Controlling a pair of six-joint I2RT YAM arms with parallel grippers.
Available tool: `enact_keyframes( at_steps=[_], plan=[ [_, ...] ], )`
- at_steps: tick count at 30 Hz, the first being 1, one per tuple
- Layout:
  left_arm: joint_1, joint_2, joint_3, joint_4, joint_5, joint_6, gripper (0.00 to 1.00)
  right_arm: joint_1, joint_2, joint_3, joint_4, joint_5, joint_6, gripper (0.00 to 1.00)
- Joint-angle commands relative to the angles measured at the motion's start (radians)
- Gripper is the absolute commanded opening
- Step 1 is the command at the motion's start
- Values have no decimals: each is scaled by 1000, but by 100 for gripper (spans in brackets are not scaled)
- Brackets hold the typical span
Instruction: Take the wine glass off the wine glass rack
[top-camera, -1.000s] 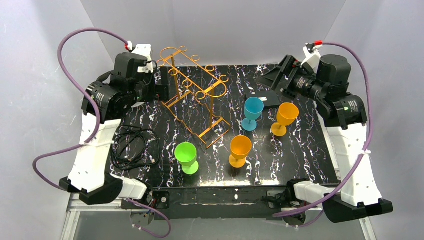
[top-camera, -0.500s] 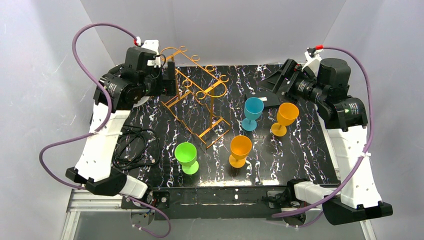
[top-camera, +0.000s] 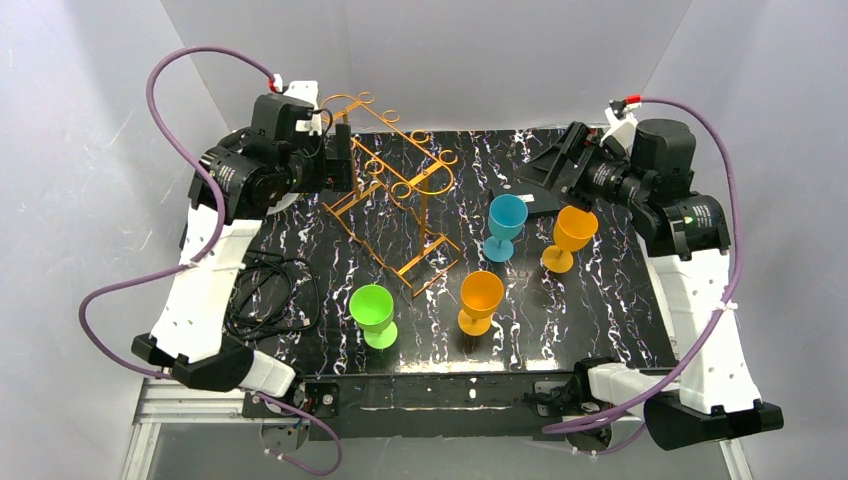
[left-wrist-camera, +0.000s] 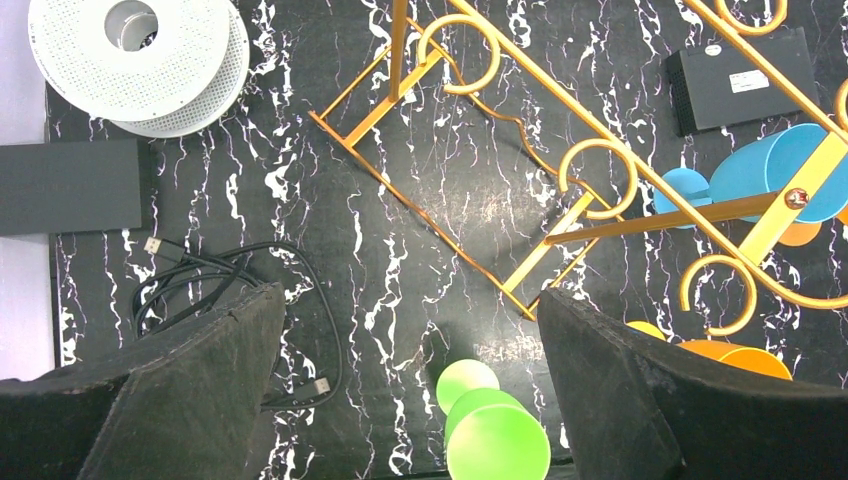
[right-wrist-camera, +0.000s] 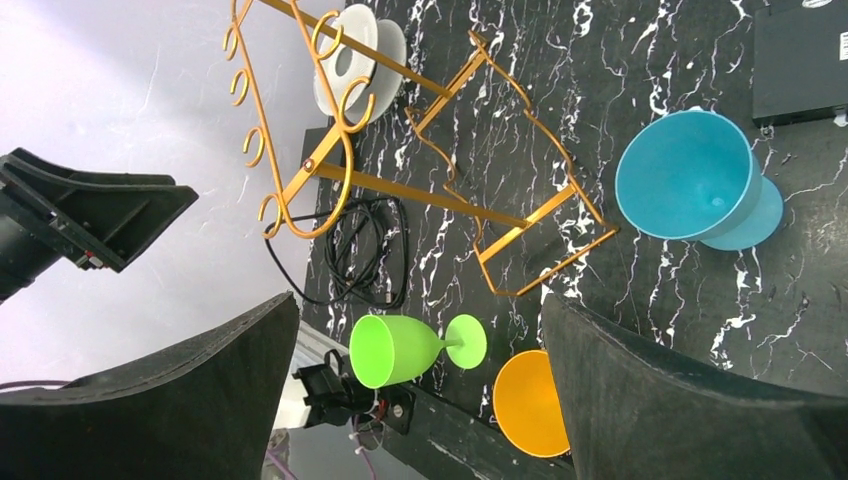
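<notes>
Top external view, nearest the arm bases: a green wine glass (top-camera: 372, 310) and an orange wine glass (top-camera: 480, 297) stand upright on the marbled table (top-camera: 600, 300). Farther back, a blue wine glass (top-camera: 506, 220) and a second orange wine glass (top-camera: 574, 230) stand right of the wine glass rack (top-camera: 395, 190), none touching it. Farthest, the left gripper (top-camera: 338, 165) hangs by the rack's left end, jaws spread wide, holding nothing. The right gripper (top-camera: 548, 165), beyond the blue glass, is equally wide and empty.
</notes>
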Motion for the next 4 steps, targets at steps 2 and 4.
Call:
enact_keyframes(
  at_steps=[2, 4],
  plan=[
    [6, -39, -20, -8, -19, 4, 98, -5, -14, -11, 71, -54, -4, 98],
    [6, -45, -29, -4, -19, 6, 98, -6, -20, -14, 70, -42, -1, 98]
  ],
)
